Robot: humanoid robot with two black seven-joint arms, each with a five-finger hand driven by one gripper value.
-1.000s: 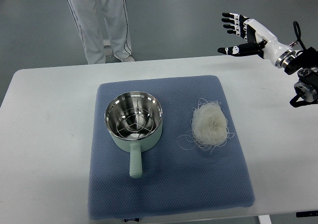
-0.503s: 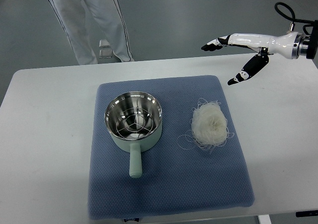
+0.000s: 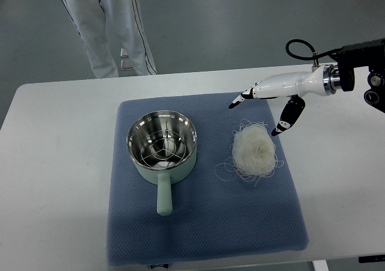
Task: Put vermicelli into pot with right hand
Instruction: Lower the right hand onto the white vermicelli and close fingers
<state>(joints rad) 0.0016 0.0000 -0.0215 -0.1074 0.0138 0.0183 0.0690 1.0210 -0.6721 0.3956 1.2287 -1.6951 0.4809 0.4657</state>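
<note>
While my right hand (image 3: 264, 106) hangs over the far right part of the mat, its fingers (image 3: 239, 98) are stretched out and spread from the thumb (image 3: 284, 121), grasping nothing. Fingertips point toward the picture's left, above the mat's far edge, and the thumb tip hangs just above the upper right rim of the vermicelli (image 3: 254, 150) (whether it touches the strands I cannot tell). From the wrist, the arm runs back to the right edge of the picture, with one black cable looped above it.

No writing is legible anywhere; a small dark tag at the near edge of the mat is too small for me to read.

I count one nest of vermicelli, one pot (image 3: 162, 145), one blue mat (image 3: 204, 223), one white table (image 3: 54, 163). Lying on the right half of the mat, the nest is loose, with stray strands around it, well apart from the pot. Resting on the left half, the pot has its mouth up, a wire rack inside and its pale green handle pointing toward me.

Bare mat lies between nest and pot, and more of it on the near side. Bare table runs along both sides of the mat. A person's legs (image 3: 111, 27) stand beyond the far edge, upper left.
</note>
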